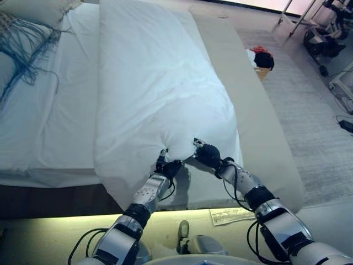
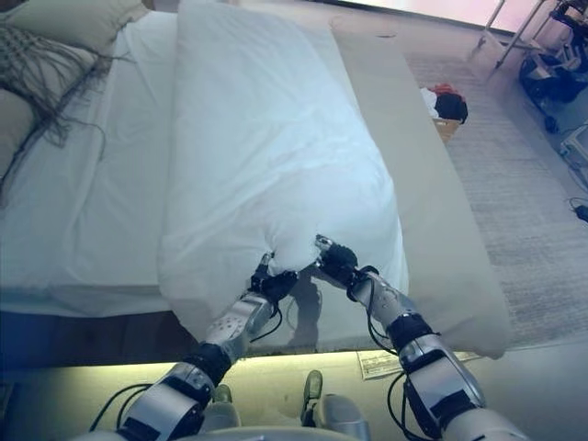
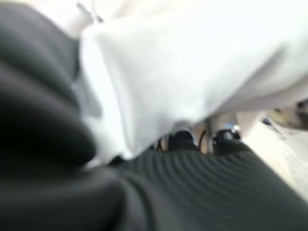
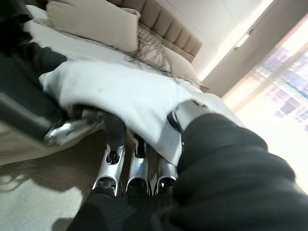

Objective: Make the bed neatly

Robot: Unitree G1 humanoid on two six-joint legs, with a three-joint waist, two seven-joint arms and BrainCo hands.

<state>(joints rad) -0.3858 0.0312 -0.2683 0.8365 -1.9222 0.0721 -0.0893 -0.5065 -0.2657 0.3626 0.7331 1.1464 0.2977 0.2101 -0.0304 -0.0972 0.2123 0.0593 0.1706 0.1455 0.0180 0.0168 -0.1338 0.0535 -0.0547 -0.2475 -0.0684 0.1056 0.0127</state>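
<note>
Both arms are in at the long side of the bed (image 1: 265, 127), and the white duvet (image 1: 160, 94) lies in a long folded band up the middle of the mattress, running from six o'clock toward twelve. The left robot hand (image 1: 167, 167) sits under the bunched near corner, and its fingers are closed on the cloth. The right robot hand (image 1: 208, 155), just beside it at three o'clock, has fingers (image 4: 137, 166) and thumb curled round a fold of duvet, but they are opening. The two hands are close together. To spread the cover well, they should probably part sideways along the hem before drawing it flat, keeping tension even so nothing bunches. The pillow (image 2: 69, 20) and fringed throw (image 1: 22, 49) rest at ten o'clock.
</note>
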